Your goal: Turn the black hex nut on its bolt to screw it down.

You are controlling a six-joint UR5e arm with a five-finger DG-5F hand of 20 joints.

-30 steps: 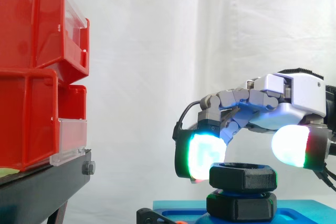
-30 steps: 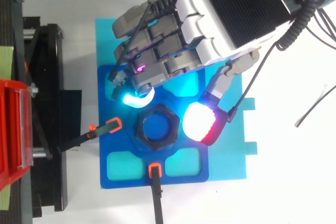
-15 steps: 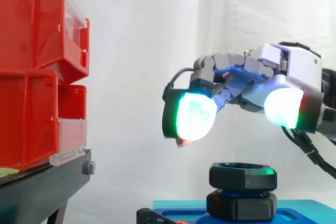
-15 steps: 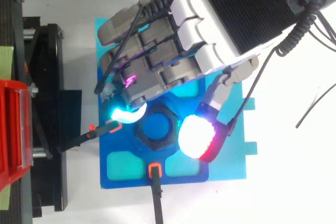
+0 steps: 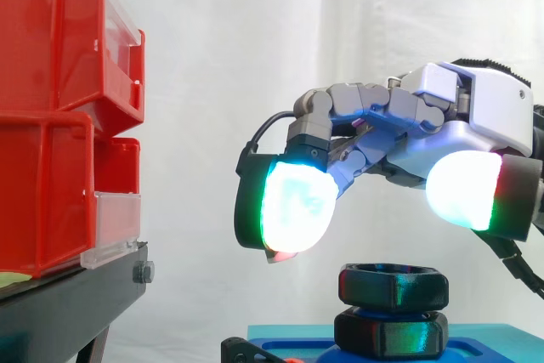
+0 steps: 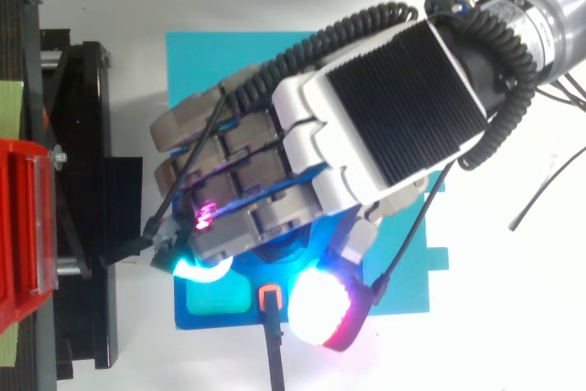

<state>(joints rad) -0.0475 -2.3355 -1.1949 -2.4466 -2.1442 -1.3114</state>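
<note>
The hand [image 5: 472, 121] hovers just above the nut [image 5: 393, 285] and touches nothing, its fingers loosely arched and set wide of the thumb, open and empty. The finger pads [image 5: 293, 206] glow cyan-white out past the nut's left side, and the thumb pad [image 5: 463, 189] glows white, edged red and green, above and beyond its right. Seen from above, the hand's fingers cover most of the nut. The nut sits level on its bolt, a narrow gap above a black hex base [image 5: 391, 335]. The base stands on a blue plate [image 6: 220, 320] with an orange-tipped clamp [image 6: 268, 298] at its edge. That gap suggests some thread is left to run. Red bins [image 5: 51, 125] on a black stand [image 5: 76, 303] are well apart to the left. The step in hand looks to be getting a grip on the nut for a turn. To do it well, the hand would need to come straight down, centred on the bolt, until the pads are level with the nut's flats. It should then close fingers and thumb on opposite faces rather than corners and twist about the bolt's axis without pushing sideways. A grip too high or off-centre would likely slip off the low rim.
</note>
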